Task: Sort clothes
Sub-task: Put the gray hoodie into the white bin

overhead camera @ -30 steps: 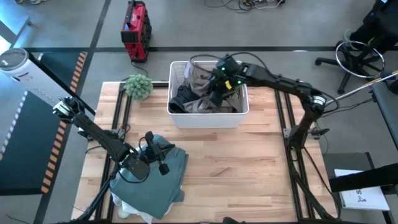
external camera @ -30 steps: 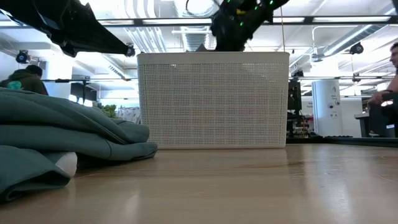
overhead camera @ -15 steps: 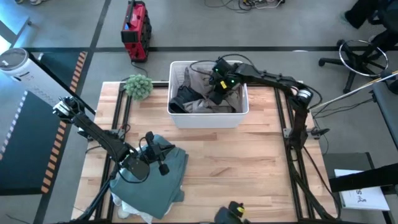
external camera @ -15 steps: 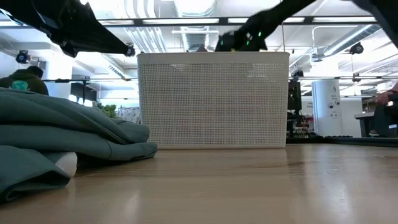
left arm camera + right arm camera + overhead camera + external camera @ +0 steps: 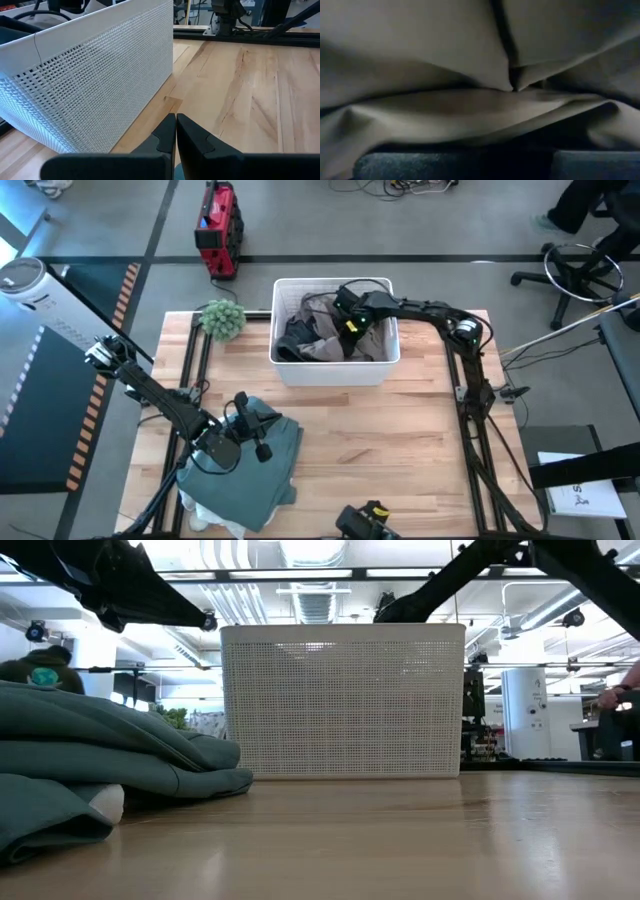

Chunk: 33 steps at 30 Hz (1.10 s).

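Your right tool (image 5: 346, 320) has dropped lower into the white mesh bin (image 5: 335, 369) vs a sec ago, nose on the tan piece (image 5: 445, 75); can't tell its grip, prob about to pick. Left tool (image 5: 175, 131) clenched, idle over the folded grey-green piece (image 5: 262, 465) on the worktop (image 5: 400, 440). Fabric soft, creased.

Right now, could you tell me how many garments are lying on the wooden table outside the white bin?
2: a folded grey-green garment at the front left corner, and a white piece peeking from beneath it. More may be hidden underneath.
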Motion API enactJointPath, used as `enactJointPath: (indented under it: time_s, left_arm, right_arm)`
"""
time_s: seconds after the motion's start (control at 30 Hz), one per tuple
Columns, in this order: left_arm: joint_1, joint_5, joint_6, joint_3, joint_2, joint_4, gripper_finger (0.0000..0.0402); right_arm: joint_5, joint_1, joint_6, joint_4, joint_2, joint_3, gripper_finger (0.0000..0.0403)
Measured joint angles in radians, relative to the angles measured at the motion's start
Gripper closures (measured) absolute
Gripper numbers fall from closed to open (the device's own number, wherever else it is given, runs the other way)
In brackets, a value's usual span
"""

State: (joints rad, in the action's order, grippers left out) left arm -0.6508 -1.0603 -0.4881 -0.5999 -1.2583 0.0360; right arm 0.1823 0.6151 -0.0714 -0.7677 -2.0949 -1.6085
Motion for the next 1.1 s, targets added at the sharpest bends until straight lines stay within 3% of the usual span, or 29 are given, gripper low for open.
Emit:
enactJointPath:
  time_s: [0.13,0.33,0.73,1.0,1.1]
  left_arm:
    - [0.000,0.006,0.000,0.000,0.000,0.000,0.0402]
    - [0.000,0.032,0.000,0.000,0.000,0.004,0.0402]
    - [0.000,0.032,0.005,0.000,0.000,0.005,0.0385]
    - [0.000,0.032,0.008,0.000,0.000,0.006,0.0393]
    - [0.000,0.037,0.008,0.000,0.000,0.009,0.0395]
  right_arm:
    - [-0.024,-0.003,-0.005,-0.008,0.031,0.003,0.0403]
    - [-0.036,-0.013,-0.007,-0.004,0.180,0.005,0.0393]
    - [-0.024,-0.028,-0.018,0.022,0.462,0.003,0.0243]
    - [0.079,-0.049,-0.017,-0.003,0.512,0.001,0.0262]
    - [0.080,-0.071,-0.031,-0.012,0.510,0.001,0.0250]
